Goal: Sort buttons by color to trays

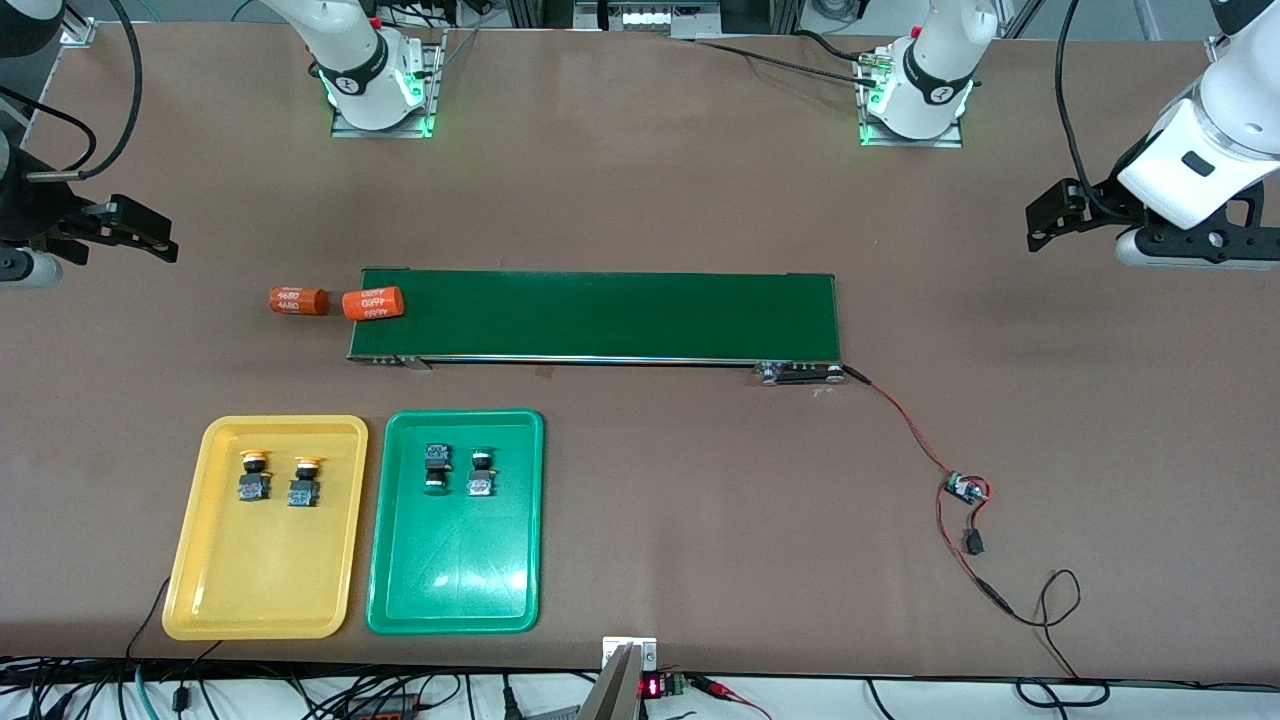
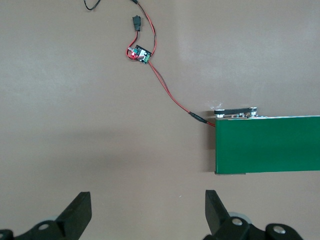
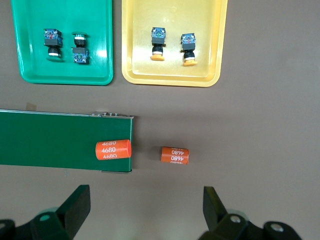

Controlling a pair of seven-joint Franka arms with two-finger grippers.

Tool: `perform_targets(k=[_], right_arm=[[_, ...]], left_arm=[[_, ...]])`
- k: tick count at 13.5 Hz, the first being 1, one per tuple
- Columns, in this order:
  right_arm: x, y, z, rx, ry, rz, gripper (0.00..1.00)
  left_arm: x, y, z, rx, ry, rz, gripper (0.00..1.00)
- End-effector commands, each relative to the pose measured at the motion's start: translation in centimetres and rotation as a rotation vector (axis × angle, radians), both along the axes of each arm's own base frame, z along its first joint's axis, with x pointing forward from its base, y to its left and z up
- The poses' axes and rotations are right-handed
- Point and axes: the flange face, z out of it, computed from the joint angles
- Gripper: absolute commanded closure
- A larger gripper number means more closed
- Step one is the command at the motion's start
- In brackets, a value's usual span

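Two yellow-capped buttons (image 1: 254,476) (image 1: 304,482) lie side by side in the yellow tray (image 1: 260,570). Two green-capped buttons (image 1: 436,466) (image 1: 481,472) lie in the green tray (image 1: 455,570) beside it. The right wrist view shows the same: the green pair (image 3: 52,43) (image 3: 79,48) in the green tray (image 3: 65,72), the yellow pair (image 3: 158,43) (image 3: 188,48) in the yellow tray (image 3: 170,72). My right gripper (image 1: 160,238) (image 3: 146,205) hangs open and empty over the table at the right arm's end. My left gripper (image 1: 1040,225) (image 2: 148,210) hangs open and empty at the left arm's end.
A long dark-green conveyor belt (image 1: 600,315) (image 2: 267,145) crosses the middle of the table. One orange "4680" cylinder (image 1: 372,303) lies on its end toward the right arm, another (image 1: 299,300) on the table beside it. Red-black wires and a small board (image 1: 965,490) (image 2: 140,53) trail from the belt's other end.
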Motion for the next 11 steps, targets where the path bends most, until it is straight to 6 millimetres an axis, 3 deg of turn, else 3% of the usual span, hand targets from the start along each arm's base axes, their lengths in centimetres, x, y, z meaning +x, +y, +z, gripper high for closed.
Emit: perform_targets(k=[1,11], right_arm=[[-0.48,0.08,0.43,0.001,0.004,-0.006,0.0],[-0.35,0.39,0.52,0.014,-0.008,-0.002,0.0]], left_arm=[[0.24,-0.26,0.56,-0.025,0.009,-0.019,0.0],[0.19,-0.26,0.64,-0.025,0.007,-0.019,0.0]])
